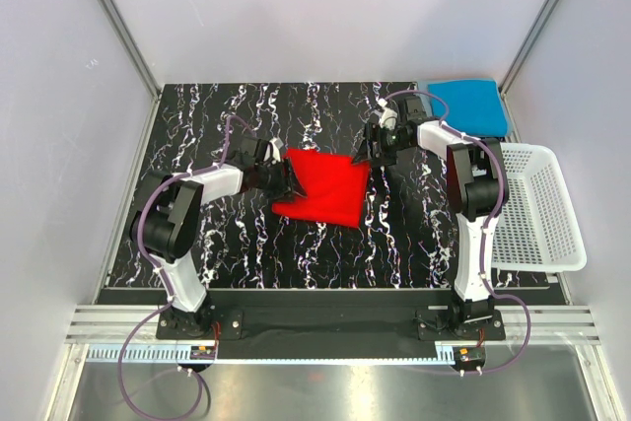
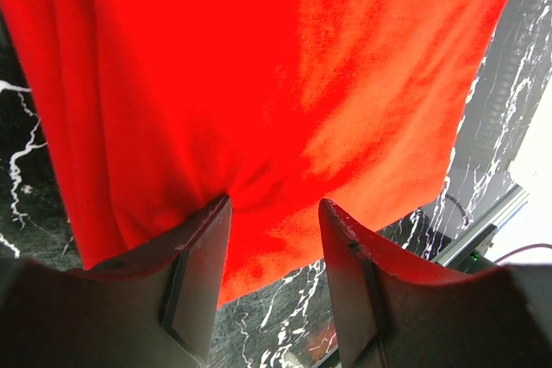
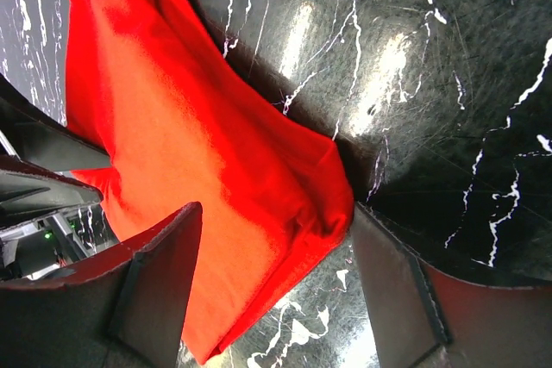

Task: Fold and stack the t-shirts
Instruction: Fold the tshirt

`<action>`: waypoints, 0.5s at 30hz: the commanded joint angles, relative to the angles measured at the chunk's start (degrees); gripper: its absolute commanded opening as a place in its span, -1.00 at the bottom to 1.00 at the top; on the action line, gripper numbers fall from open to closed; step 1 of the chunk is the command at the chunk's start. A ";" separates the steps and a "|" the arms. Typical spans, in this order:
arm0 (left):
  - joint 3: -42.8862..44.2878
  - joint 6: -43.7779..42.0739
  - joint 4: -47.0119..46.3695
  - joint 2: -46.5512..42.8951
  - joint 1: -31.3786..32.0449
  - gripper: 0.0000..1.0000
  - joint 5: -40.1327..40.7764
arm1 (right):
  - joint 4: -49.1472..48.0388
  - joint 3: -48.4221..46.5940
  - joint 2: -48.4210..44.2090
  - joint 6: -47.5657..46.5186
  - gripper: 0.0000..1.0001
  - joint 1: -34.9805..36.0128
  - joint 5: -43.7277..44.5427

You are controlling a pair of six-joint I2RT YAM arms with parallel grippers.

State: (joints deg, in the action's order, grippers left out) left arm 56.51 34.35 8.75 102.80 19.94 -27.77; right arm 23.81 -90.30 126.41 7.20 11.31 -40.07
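Shows the red t-shirt (image 1: 323,189) lying partly folded on the black marbled bench (image 1: 246,125), stretched between the two sets of fingers. Finds the left gripper (image 2: 274,208) at the cloth's left edge, fingers (image 2: 203,273) half apart with a puckered fold gathered between them; cannot tell whether that fold is actually pinched or merely straddled. Catches the right gripper (image 3: 276,211) opposite, fingers (image 3: 164,282) spread wide and holding nothing, one tip just beside the shirt's rounded corner, the other over the cloth. Suggests a two-handed fold in hand: opposite edges taken so the cloth can be carried over evenly without bunching. Places a folded blue t-shirt (image 1: 468,104) beyond the right fingers at the bench's far corner — probably the start of the stack — and a white mesh basket (image 1: 537,209) outboard of them. Leaves the red shirt yet to be finished and set on the blue.
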 commanded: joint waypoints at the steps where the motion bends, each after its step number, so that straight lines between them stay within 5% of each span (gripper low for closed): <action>1: 0.00 0.19 -4.53 -0.59 0.88 0.03 -0.35 | 3.52 2.06 2.35 -0.44 0.53 0.99 2.98; 8: -1.05 2.47 -8.13 -1.20 2.03 0.03 -2.29 | 2.56 2.85 2.44 0.01 0.32 0.91 3.78; 15: -1.57 -2.00 4.86 -10.95 1.59 0.09 8.51 | -0.59 3.46 2.53 0.53 -0.65 0.64 2.37</action>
State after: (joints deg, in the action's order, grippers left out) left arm 55.35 35.18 9.61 98.19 21.69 -24.93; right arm 23.20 -88.68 127.50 8.21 11.42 -39.53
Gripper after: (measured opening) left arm 0.543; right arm 0.217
